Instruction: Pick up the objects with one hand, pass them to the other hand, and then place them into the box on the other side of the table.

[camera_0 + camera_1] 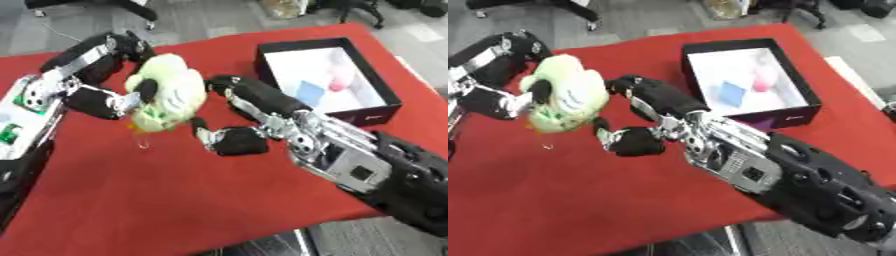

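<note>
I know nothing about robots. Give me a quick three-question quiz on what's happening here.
1. True or false: the green plush toy lies inside the box.
2. Which hand has its fingers curled round the toy? A) left hand B) neither
3. What colour is the table cover?

Key: 1. False, it is held above the table. 2. A; the right hand reaches up beside it with fingers open. 3. Red.

Toy: pale green and white soft toy (pixel 166 92), bulky, orange bit at its lower edge, held above the red table left of the box.
Box: black, open-topped, white inside (pixel 381 85), holding blue and pink items, far right.
</note>
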You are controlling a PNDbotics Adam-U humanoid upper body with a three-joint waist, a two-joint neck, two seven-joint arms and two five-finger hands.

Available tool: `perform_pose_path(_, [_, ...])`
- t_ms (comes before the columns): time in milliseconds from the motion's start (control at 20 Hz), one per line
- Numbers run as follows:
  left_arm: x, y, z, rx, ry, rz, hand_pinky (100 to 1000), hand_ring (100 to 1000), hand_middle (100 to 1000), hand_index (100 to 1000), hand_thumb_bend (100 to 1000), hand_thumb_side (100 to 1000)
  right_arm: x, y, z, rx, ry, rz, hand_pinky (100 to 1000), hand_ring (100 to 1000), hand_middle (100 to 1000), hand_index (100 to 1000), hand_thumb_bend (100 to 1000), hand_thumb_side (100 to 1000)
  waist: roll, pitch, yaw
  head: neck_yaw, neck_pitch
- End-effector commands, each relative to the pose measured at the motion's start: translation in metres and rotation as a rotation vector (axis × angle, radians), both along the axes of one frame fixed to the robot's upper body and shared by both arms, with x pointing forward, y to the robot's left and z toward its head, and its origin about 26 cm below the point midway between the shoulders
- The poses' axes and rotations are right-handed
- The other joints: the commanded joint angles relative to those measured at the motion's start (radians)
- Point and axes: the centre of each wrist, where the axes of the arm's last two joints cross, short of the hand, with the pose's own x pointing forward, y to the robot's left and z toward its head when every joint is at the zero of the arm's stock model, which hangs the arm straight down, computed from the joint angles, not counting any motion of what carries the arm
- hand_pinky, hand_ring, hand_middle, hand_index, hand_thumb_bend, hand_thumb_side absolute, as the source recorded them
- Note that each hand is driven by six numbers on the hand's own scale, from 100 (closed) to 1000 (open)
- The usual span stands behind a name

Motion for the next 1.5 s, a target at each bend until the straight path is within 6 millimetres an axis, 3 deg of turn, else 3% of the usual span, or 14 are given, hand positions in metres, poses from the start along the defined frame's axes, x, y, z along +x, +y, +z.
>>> perform_pose_path(50, [-0.001,0.001,0.010,0.115,-0.289,-0.238,560,257,185,358,100,327,-0.001,-0.003,0.008,0.036,-0.022,-0.003,728,1000,839,941,100,695,-0.001,-0.011,-0.002,0.001,-0.003])
perform_pose_path(400, [-0.004,0.001,0.009,0.107,-0.267,-0.241,564,254,182,355,100,336,-0.002,-0.002,0.006,0.099,0.001,-0.010,723,1000,831,928,100,717,-0.005,-0.012,-0.002,0.001,-0.003])
perform_pose_path(1250, [-0.005,0.006,0.006,0.069,-0.207,-0.237,578,253,180,353,100,361,0.002,-0.012,0.013,0.051,0.102,-0.052,728,1000,811,904,100,776,-0.026,-0.019,-0.022,0.021,-0.003])
perform_pose_path(1500, [-0.007,0.002,0.011,0.041,-0.220,-0.245,577,254,182,354,100,380,0.003,-0.009,0.017,0.176,-0.034,-0.070,641,1000,708,842,100,669,-0.016,-0.015,-0.014,0.009,-0.003])
